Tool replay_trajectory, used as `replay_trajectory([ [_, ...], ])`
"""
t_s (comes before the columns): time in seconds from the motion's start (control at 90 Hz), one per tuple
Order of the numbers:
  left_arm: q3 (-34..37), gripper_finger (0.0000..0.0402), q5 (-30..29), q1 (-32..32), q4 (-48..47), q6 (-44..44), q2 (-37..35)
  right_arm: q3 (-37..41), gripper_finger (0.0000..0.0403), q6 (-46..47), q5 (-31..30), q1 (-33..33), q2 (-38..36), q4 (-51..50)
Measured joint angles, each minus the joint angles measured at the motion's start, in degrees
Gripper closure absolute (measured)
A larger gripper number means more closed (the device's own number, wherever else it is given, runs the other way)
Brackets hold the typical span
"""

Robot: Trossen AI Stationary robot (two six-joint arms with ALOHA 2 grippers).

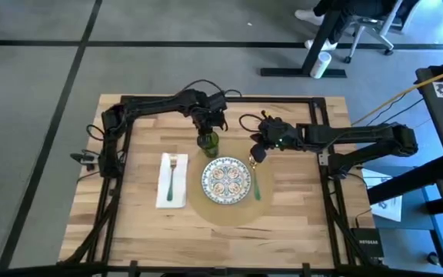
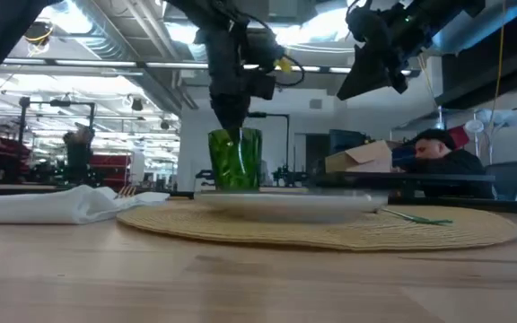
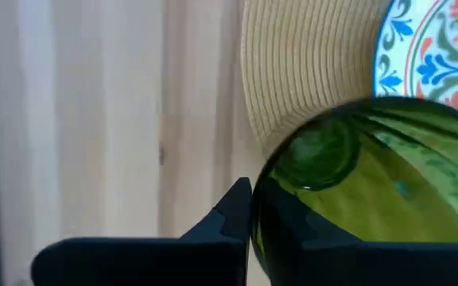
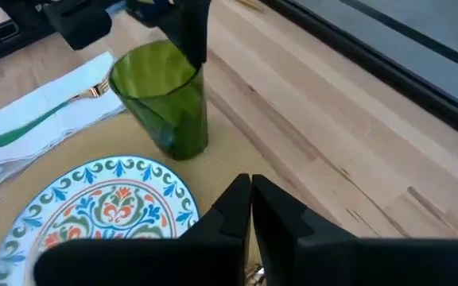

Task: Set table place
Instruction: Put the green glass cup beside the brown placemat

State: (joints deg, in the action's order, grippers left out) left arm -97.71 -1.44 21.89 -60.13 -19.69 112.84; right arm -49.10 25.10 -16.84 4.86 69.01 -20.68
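A green glass (image 1: 208, 145) stands upright at the far edge of the round tan placemat (image 1: 229, 211), with my left gripper (image 1: 208, 132) shut on its rim from above. The patterned plate (image 1: 226, 181) lies in the placemat's middle. A green-handled utensil with a gold head (image 1: 256, 181) lies on the placemat right of the plate. Above its gold end my right gripper (image 4: 250, 191) hangs shut and holds nothing, raised well above the table in the low view (image 2: 357, 81). My left gripper holds the glass by its far rim (image 4: 188, 70). One finger (image 3: 225, 222) is outside the wall and the other reaches down inside the glass. The fingers point down from above. The glass stays upright, its base (image 4: 177, 151) at the placemat's far edge.
A white napkin (image 1: 171, 181) with a green-handled fork (image 1: 172, 175) on it lies left of the placemat. Bare wood of the table (image 1: 298, 215) runs right of the placemat and along the near edge. A person sits beyond the table in the low view (image 2: 438, 157).
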Motion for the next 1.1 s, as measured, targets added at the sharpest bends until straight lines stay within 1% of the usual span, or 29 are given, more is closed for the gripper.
replay_trajectory([
  [0.178,-2.34,0.0401,-0.86,-0.04,0.14,-0.22,-0.09,0.0,0.0402,-0.08,0.0,0.01,0.0,-0.03],
  [0.256,-2.34,0.0401,-0.61,-0.06,-0.1,-0.28,-0.09,0.0,0.0402,-0.06,0.0,0.0,0.0,-0.05],
  [0.433,-2.34,0.0401,2.11,-0.19,-0.51,0.27,-0.09,0.0,0.0402,-0.11,0.0,0.0,0.0,-0.09],
  [0.778,-2.1,0.0401,2.39,-0.15,0.42,-0.26,1.21,0.0,0.0402,-0.13,0.0,0.0,0.0,-0.55],
  [0.878,-2.09,0.0401,2.3,-0.19,2.06,-0.24,1.62,0.0,0.0402,-0.13,0.0,0.0,0.0,-0.52],
  [0.989,-2.04,0.0392,2.1,-0.21,3.89,-0.24,1.64,0.0,0.0402,-0.13,0.32,0.0,0.0,-0.59],
  [1.1,-2.02,0.0375,2.06,-0.54,4.14,-0.37,1.68,0.0,0.0402,-0.13,1.05,0.02,0.0,-0.71],
])
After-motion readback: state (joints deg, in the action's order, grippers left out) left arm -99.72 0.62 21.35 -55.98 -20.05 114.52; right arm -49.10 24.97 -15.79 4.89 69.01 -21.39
